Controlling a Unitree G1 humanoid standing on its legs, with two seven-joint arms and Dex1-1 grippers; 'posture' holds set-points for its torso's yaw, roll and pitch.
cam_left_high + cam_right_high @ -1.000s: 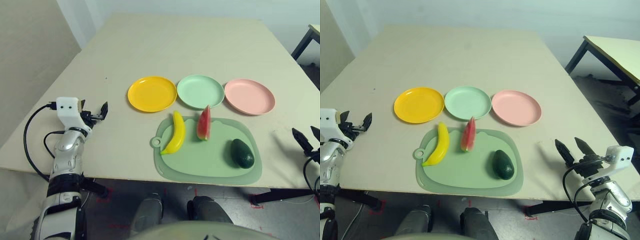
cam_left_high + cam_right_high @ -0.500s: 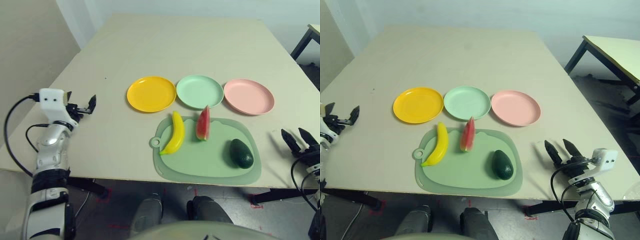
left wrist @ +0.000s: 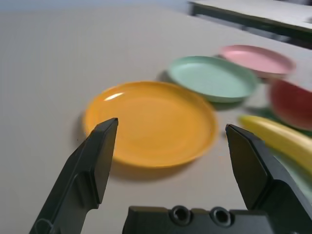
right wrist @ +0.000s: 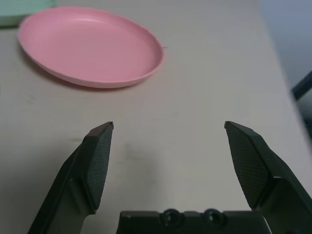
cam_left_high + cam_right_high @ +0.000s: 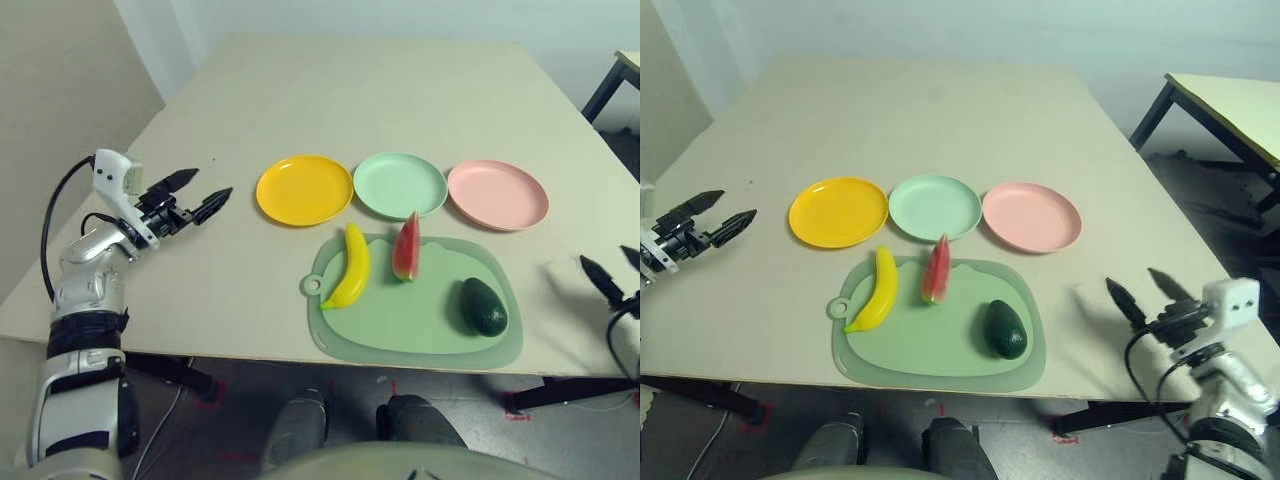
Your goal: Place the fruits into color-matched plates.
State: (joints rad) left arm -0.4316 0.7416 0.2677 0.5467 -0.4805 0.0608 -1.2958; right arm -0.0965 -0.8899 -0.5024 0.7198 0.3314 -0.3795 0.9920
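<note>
On the mat (image 5: 420,330) we saw the banana (image 5: 347,267), watermelon (image 5: 406,247) and avocado (image 5: 484,306); behind it sat the yellow plate (image 5: 304,188), green plate (image 5: 400,184) and pink plate (image 5: 498,194). Our left gripper (image 5: 196,194) and right gripper (image 5: 1148,292) hung apparently empty, fingers apart.

Bare table (image 5: 200,270) between left gripper (image 5: 193,195) and yellow plate (image 5: 304,188); nothing blocks approach.

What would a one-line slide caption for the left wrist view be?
Open left gripper faces the round yellow plastic plate, with the yellow toy banana off to one side.
</note>
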